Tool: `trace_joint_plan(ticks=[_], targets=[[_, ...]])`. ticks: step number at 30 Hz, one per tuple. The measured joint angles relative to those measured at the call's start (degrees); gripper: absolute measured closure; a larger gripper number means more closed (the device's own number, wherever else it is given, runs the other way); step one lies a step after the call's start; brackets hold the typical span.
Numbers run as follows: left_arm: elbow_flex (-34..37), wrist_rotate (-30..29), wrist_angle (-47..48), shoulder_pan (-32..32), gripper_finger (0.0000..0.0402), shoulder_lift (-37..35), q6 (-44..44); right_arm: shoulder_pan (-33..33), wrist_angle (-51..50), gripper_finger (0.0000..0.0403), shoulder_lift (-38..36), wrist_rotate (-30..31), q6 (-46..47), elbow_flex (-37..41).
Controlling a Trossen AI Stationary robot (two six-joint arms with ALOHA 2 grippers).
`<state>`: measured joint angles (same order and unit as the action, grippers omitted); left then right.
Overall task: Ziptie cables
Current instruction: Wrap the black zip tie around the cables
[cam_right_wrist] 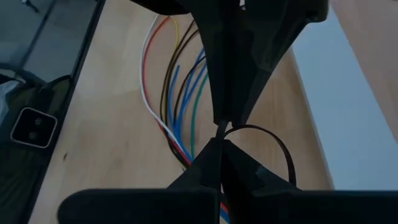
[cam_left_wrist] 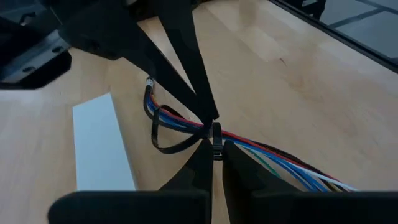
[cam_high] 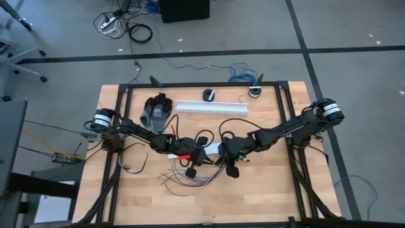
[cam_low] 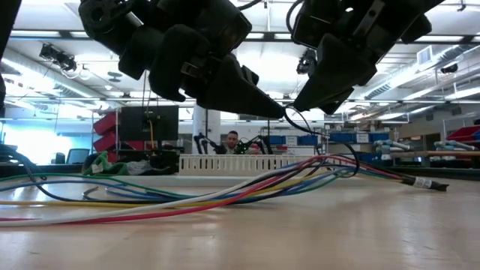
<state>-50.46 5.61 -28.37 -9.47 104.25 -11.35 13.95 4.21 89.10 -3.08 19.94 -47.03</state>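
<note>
The cables [cam_left_wrist: 273, 155] are a bundle of thin coloured wires lying on the wooden table, fanned out toward its left. A black ziptie [cam_left_wrist: 163, 144] runs in a wide slack loop around the bundle near one end. At the table's middle my left gripper [cam_left_wrist: 216, 144] and right gripper [cam_right_wrist: 219, 142] meet tip to tip, both shut on the ziptie. In the low view the loop [cam_low: 337, 146] hangs from the tips down to the wires [cam_low: 225, 191]. My left gripper pinches the ziptie where its loop closes [cam_left_wrist: 216, 149], between its two fingertips. The fingers slant down from the table's left. The loop hangs slack around the wires. My right gripper pinches the short stretch of strap [cam_right_wrist: 221, 132] right beside the left fingertips. Only its fingertips are on it, slanting down from the table's right. The strap runs straight between the two grippers' tips.
A white slotted duct [cam_high: 212, 107] lies toward the far edge, a dark green glove [cam_high: 155, 111] to its left. Two small round dark things [cam_high: 208, 95] [cam_high: 255, 92] sit by the far rail. A white card [cam_left_wrist: 99, 149] lies under the grippers. Black frame rails [cam_high: 120, 126] border the table.
</note>
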Motion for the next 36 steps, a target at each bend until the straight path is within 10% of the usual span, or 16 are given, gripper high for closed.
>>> trace_joint_plan(ticks=[36], targets=[[0.0,0.1,1.7,0.0,0.0396,0.0,-0.4,-1.1,5.4,0.0403,5.3,-7.0,-0.8,0.1]])
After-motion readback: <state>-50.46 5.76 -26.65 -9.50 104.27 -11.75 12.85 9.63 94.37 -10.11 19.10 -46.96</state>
